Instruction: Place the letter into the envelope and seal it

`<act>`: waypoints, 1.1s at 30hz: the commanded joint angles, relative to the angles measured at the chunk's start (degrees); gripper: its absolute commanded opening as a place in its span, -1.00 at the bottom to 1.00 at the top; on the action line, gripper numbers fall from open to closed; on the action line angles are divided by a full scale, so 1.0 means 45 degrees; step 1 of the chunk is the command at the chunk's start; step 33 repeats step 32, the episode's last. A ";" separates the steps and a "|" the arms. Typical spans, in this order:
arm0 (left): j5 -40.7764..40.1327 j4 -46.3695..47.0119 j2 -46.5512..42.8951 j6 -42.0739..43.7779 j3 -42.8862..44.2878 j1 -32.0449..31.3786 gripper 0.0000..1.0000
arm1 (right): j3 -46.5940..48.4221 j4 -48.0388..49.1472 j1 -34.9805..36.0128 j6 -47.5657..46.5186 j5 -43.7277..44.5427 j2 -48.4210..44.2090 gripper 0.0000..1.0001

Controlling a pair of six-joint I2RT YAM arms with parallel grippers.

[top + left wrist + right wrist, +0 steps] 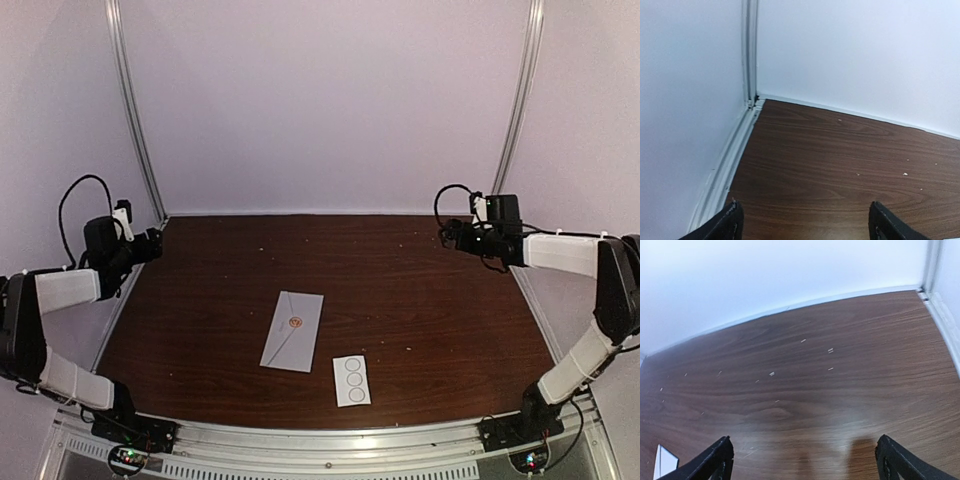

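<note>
- Envelope (pixel 292 331) of pale grey-white paper, rectangular, lies flat on the dark brown wood-grain table (pixel 420 300). It is towards the middle of the near edge and turned slightly off square.
- Fold lines on the envelope meet at a small round orange-red spot (pixel 295 322) on its upper face.
- A small white sticker strip (pixel 351 380) with three circles lies just beside the envelope's near right corner, closer to the near edge, and the two do not touch.
- The left claw (pixel 152 243) hangs above the table's far left corner, released, its black fingers (pixel 722 225) spread wide with only bare table between them.
- The right claw (pixel 450 236) hangs near the far right corner, also released, its fingers (pixel 710 465) wide apart and holding nothing.
- Both claws are well apart from the envelope.
</note>
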 commanded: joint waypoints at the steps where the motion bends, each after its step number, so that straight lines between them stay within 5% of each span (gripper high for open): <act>1: -0.2176 0.3091 -0.1448 0.1351 -0.1859 -0.0108 0.78 | -0.1631 0.2306 -0.1996 -0.0810 -0.0695 -0.1241 1.00; 5: -0.3153 0.5327 -0.1964 0.1742 -0.3440 -0.0108 0.82 | -0.3536 0.4967 -0.3591 -0.0937 -0.0266 -0.2478 1.00; 13: -0.3442 0.7530 -0.1019 0.1532 -0.4738 -0.0109 0.83 | -0.7490 1.0711 -0.3706 -0.1974 0.1951 -0.3930 0.99; 33: -0.2854 0.8303 -0.0867 0.1831 -0.5168 -0.0108 0.85 | -0.8542 1.3168 -0.3706 -0.2403 0.1960 -0.3215 1.00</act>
